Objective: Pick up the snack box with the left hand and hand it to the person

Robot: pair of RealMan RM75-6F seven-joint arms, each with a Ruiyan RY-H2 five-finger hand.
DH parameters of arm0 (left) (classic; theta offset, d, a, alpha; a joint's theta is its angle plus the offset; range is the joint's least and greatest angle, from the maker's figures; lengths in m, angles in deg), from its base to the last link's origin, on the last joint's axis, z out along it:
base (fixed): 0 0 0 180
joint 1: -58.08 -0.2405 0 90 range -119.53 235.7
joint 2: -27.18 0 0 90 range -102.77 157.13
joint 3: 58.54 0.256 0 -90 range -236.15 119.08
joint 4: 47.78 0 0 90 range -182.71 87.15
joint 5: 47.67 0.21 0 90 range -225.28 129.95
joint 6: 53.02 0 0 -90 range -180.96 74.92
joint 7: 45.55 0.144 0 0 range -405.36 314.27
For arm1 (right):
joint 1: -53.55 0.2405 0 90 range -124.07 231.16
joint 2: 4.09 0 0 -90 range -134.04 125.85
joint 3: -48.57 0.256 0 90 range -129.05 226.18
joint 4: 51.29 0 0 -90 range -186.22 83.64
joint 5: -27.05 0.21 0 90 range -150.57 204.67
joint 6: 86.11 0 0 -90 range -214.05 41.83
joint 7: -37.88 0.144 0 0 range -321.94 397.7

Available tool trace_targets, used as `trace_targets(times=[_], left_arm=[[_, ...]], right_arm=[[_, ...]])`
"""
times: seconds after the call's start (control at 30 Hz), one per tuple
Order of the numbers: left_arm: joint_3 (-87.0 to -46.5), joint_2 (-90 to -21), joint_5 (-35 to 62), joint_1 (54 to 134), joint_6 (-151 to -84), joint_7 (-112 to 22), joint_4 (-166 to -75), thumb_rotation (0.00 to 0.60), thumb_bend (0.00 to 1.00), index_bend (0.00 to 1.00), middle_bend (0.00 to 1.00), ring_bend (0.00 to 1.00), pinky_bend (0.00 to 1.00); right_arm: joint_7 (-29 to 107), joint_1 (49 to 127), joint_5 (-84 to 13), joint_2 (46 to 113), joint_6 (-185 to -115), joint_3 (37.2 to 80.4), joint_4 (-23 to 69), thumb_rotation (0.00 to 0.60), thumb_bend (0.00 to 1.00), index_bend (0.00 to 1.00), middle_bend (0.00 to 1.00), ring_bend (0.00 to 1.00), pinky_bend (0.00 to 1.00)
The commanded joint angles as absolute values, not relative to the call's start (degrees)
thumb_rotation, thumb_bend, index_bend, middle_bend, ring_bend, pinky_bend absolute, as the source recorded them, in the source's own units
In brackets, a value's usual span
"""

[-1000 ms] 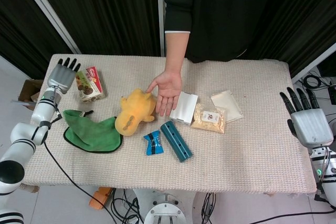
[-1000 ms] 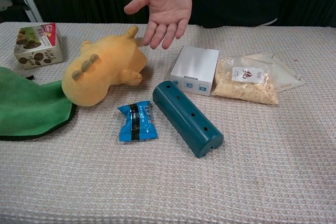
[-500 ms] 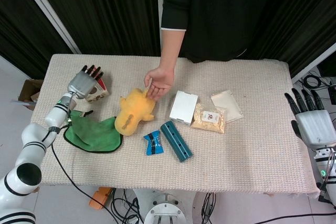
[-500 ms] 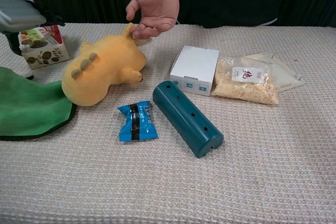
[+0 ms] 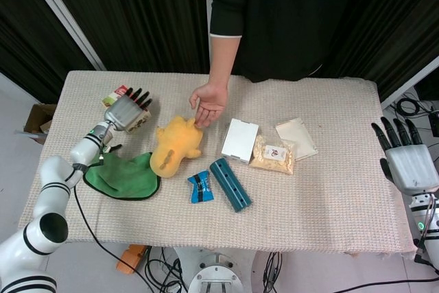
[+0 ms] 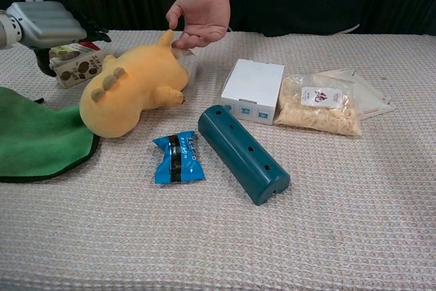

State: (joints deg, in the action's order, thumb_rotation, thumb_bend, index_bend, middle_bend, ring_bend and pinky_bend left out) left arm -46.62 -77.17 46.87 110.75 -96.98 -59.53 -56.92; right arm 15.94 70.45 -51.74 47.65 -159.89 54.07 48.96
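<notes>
The snack box (image 5: 115,94) (image 6: 76,66), printed with chocolate biscuits, sits at the table's far left and is mostly covered by my left hand (image 5: 129,111) (image 6: 48,24). The hand's fingers lie over the top of the box and the thumb is down its left side, gripping it; the box is tilted. The person's hand (image 5: 208,103) (image 6: 199,15) hovers, loosely curled, above the head of the yellow plush (image 5: 177,145) (image 6: 133,93), to the right of the box. My right hand (image 5: 409,162) is open and empty off the table's right edge, seen in the head view only.
A green cloth (image 5: 123,176) (image 6: 37,138) lies in front of the box. A blue packet (image 5: 200,186), teal cylinder (image 5: 230,183), white box (image 5: 240,140), bag of grain (image 5: 273,154) and white pouch (image 5: 296,136) fill the table's middle.
My left hand moved right onto the snack box and closed around it; the box shifted right and tilted. The person's open palm drew back and curled above the plush.
</notes>
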Motion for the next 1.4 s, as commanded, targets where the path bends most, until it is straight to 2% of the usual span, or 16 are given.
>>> trace_targets(times=[0.03, 0.13, 0.27, 0.33, 0.4, 0.5, 0.57, 0.7, 1.0, 1.23, 1.4], left_arm=[[-47.09, -77.72, 46.83, 112.05, -93.94, -58.90, -56.18, 0.600, 0.00, 0.00, 0.00, 0.02, 0.15], [-47.54, -77.71, 46.54, 112.68, -90.41, -58.18, -56.11, 0.600, 0.00, 0.00, 0.01, 0.02, 0.15], [-48.23, -77.44, 45.90, 113.29, -84.24, -56.20, -56.13, 0.600, 0.01, 0.00, 0.10, 0.02, 0.15], [-48.84, -77.26, 45.43, 113.27, -83.42, -55.45, -56.50, 0.600, 0.04, 0.00, 0.17, 0.02, 0.15], [-49.25, -77.09, 45.15, 112.98, -83.69, -54.82, -56.77, 0.600, 0.09, 0.05, 0.24, 0.02, 0.15], [-49.94, -77.10, 44.80, 112.59, -85.15, -53.43, -56.80, 0.600, 0.18, 0.21, 0.34, 0.05, 0.16], [-50.38, -77.07, 44.61, 112.39, -86.49, -52.94, -57.06, 0.600, 0.24, 0.29, 0.41, 0.09, 0.17], [-51.57, -77.06, 43.88, 112.06, -89.17, -52.93, -57.42, 0.600, 0.31, 0.37, 0.48, 0.15, 0.21], [-53.25, -74.22, 43.29, 111.46, -96.31, -53.05, -58.24, 0.600, 0.37, 0.42, 0.52, 0.20, 0.23], [-55.95, -65.31, 41.69, 110.29, -106.33, -50.44, -62.26, 0.600, 0.37, 0.43, 0.53, 0.22, 0.23], [-60.12, -56.45, 39.34, 108.43, -117.91, -48.26, -75.43, 0.600, 0.37, 0.44, 0.54, 0.24, 0.23]], right_arm=[[15.69, 70.35, -51.32, 47.56, -159.58, 53.96, 49.04, 0.600, 0.37, 0.00, 0.00, 0.00, 0.00], [16.02, 70.23, -51.18, 47.52, -159.59, 53.99, 48.93, 0.600, 0.37, 0.00, 0.00, 0.00, 0.00], [16.39, 70.09, -51.53, 47.28, -159.87, 54.06, 48.93, 0.600, 0.37, 0.00, 0.00, 0.00, 0.00], [16.44, 70.04, -51.69, 47.17, -159.96, 54.06, 48.98, 0.600, 0.37, 0.00, 0.00, 0.00, 0.00], [16.46, 70.01, -51.70, 47.14, -159.93, 54.06, 49.01, 0.600, 0.37, 0.00, 0.00, 0.00, 0.00], [16.43, 70.03, -51.67, 47.21, -159.76, 54.05, 48.97, 0.600, 0.37, 0.00, 0.00, 0.00, 0.00], [16.38, 70.07, -51.60, 47.28, -159.67, 54.08, 48.96, 0.600, 0.37, 0.00, 0.00, 0.00, 0.00], [16.42, 70.14, -51.41, 47.38, -159.45, 54.16, 48.84, 0.600, 0.37, 0.00, 0.00, 0.00, 0.00], [16.94, 70.10, -51.63, 47.04, -159.73, 54.44, 48.84, 0.600, 0.37, 0.00, 0.00, 0.00, 0.00], [18.33, 70.23, -52.44, 46.99, -160.53, 55.07, 48.95, 0.600, 0.37, 0.00, 0.00, 0.00, 0.00], [19.16, 69.93, -53.19, 47.32, -161.17, 54.98, 48.69, 0.600, 0.37, 0.00, 0.00, 0.00, 0.00]])
